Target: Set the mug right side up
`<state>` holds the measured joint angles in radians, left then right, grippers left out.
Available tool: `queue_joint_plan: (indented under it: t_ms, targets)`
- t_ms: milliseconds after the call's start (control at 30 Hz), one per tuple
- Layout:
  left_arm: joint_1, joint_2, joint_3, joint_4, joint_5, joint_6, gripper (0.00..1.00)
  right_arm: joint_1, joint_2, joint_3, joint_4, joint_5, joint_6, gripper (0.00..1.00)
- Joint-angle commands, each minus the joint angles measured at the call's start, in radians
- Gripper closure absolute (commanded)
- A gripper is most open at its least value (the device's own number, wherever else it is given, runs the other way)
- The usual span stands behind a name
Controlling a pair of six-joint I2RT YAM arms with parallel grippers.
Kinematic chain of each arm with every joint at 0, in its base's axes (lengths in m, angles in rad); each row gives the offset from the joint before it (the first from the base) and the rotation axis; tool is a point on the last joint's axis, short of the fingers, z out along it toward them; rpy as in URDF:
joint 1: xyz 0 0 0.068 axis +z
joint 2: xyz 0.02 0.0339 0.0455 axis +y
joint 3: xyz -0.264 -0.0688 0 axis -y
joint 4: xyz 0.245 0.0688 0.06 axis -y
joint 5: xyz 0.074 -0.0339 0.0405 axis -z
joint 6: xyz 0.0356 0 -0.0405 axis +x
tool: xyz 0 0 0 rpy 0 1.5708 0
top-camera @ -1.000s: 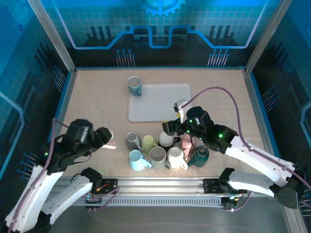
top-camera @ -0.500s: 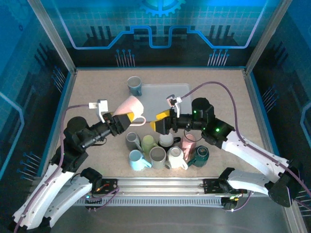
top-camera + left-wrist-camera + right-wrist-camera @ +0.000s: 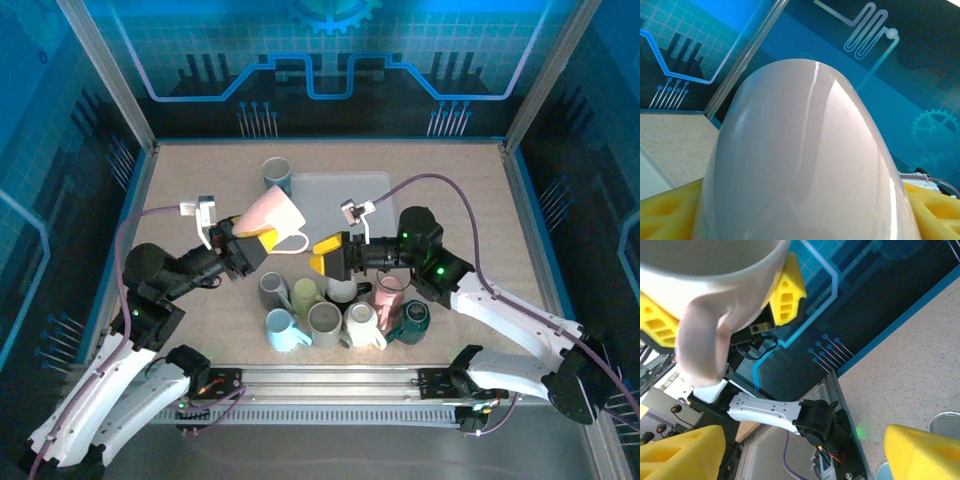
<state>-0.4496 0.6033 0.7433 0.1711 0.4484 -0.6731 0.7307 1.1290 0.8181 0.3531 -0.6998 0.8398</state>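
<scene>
The left gripper [image 3: 256,238] is pinching the pale pink mug [image 3: 272,214] between its yellow fingers [image 3: 665,212] and is holding it up off the tabletop [image 3: 450,190]. In the top view it is showing over the left edge of the grey tray [image 3: 340,200]. The mug is lying tilted in the grip, with its handle [image 3: 296,243] on its near right side. In the left wrist view the mug's smooth wall is bulging up between the two fingers. The right gripper [image 3: 322,256] is hovering just beside the mug on its right, apart from it, its jaws spread wide with nothing between them. In the right wrist view the handle and the left gripper's fingers are showing above that gap. A blue-grey mug [image 3: 277,176] is standing at the tray's far left corner. A cluster of mugs [image 3: 330,310] is sitting by the middle of the tabletop's near edge, partly under the right gripper
</scene>
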Motion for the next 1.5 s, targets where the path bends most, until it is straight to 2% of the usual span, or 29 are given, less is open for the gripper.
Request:
queue_joint_plan:
  t_ms: [0,133,300,533,833,933,1233,1367,1467]
  targets:
    - [-0.003,-0.009,0.015,0.115,0.057,0.025,0.38,-0.02,0.014,-0.024,0.17,-0.049,0.094,0.17]
    - [-0.004,-0.011,0.009,0.115,0.074,0.028,0.38,-0.029,0.026,-0.033,0.216,-0.064,0.127,0.2]
    - [-0.006,-0.015,0.0,0.123,0.079,0.029,0.38,-0.03,0.053,-0.035,0.293,-0.096,0.178,0.32]
    - [-0.008,-0.023,-0.002,0.102,0.061,0.047,0.38,-0.032,0.096,-0.048,0.47,-0.158,0.275,0.38]
    - [-0.008,-0.074,0.019,0.012,-0.039,0.125,0.37,-0.047,-0.003,-0.013,0.132,-0.137,0.042,0.4]
    - [-0.007,-0.078,0.016,0.009,-0.055,0.136,0.38,-0.044,0.0,0.0,0.138,-0.157,0.061,0.39]
    - [-0.015,-0.028,0.003,0.029,-0.001,0.133,0.38,-0.003,0.073,0.093,0.221,-0.187,0.142,0.34]
    - [-0.021,-0.025,-0.003,0.02,0.003,0.147,0.37,0.019,0.113,0.129,0.216,-0.187,0.153,0.36]
    - [-0.025,-0.018,-0.006,0.011,0.022,0.159,0.37,0.037,0.142,0.141,0.218,-0.165,0.158,0.41]
